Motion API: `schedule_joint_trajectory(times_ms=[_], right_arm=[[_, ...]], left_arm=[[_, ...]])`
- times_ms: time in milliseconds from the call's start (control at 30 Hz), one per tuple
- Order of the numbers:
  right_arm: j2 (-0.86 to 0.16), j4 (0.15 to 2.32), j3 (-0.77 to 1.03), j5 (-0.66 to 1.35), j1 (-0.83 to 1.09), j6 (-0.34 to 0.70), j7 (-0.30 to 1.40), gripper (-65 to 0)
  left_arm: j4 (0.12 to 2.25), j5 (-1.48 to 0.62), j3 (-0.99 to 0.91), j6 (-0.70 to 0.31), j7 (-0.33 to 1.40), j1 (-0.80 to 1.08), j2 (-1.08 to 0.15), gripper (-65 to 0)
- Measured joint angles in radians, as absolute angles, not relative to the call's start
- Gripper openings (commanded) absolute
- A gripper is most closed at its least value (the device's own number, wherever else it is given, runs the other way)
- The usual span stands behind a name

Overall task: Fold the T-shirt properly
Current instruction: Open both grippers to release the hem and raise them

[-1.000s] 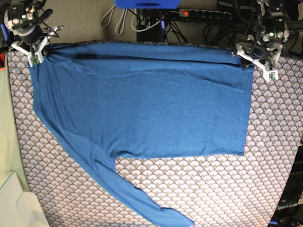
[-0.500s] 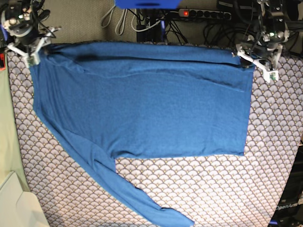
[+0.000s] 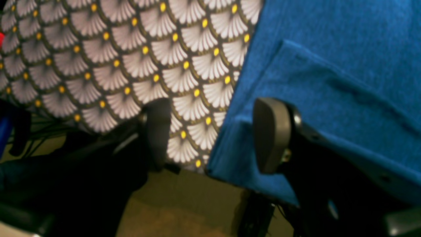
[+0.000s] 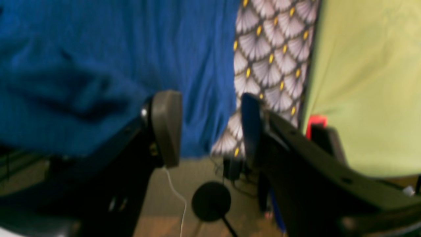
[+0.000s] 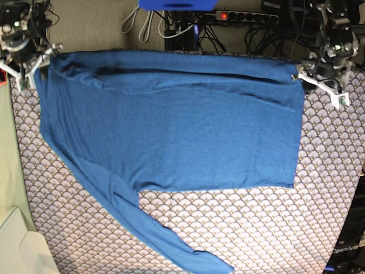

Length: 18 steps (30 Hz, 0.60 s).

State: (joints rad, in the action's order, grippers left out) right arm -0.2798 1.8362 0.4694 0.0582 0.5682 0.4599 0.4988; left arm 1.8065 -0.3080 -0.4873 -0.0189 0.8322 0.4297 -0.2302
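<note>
On table cover [image 5: 256,222], T-shirt [image 5: 171,125] flat.

T-shirt [image 5: 171,123] sleeve end cut off, perhaps, at base view's bottom edge

T-shirt [image 5: 171,125] flat on table cover [image 5: 274,228]

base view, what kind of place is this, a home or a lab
Most likely a robotics lab or test bench: a power strip with tangled cables lies behind the cloth-covered table, and two arm-mounted grippers, left gripper and right gripper, flank the T-shirt.
</note>
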Motion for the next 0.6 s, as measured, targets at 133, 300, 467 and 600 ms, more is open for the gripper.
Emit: schedule_joint_trajectory(times_ms=[133,300,467,600], right_arm=[[-0.29,1.835,0.467,0.059,0.521,0.46,0.503,-34.4],[-0.318,1.834,0.463,0.06,0.426,0.464,0.497,-30.4],[-0.317,1.794,0.444,0.055,0.3,0.463,0.504,-26.9],[-0.332,1.675,0.334,0.068,0.154,0.472,0.492,-26.4]], left_arm=[[1.82,-0.306,-0.487,-0.019,0.822,0.408,-0.231,-26.5],[1.842,-0.297,-0.49,-0.015,0.832,0.392,-0.23,-26.5],[1.836,-0.299,-0.49,-0.015,0.833,0.303,-0.228,-26.5],[1.76,-0.299,-0.481,-0.024,0.831,0.14,-0.22,-26.5]])
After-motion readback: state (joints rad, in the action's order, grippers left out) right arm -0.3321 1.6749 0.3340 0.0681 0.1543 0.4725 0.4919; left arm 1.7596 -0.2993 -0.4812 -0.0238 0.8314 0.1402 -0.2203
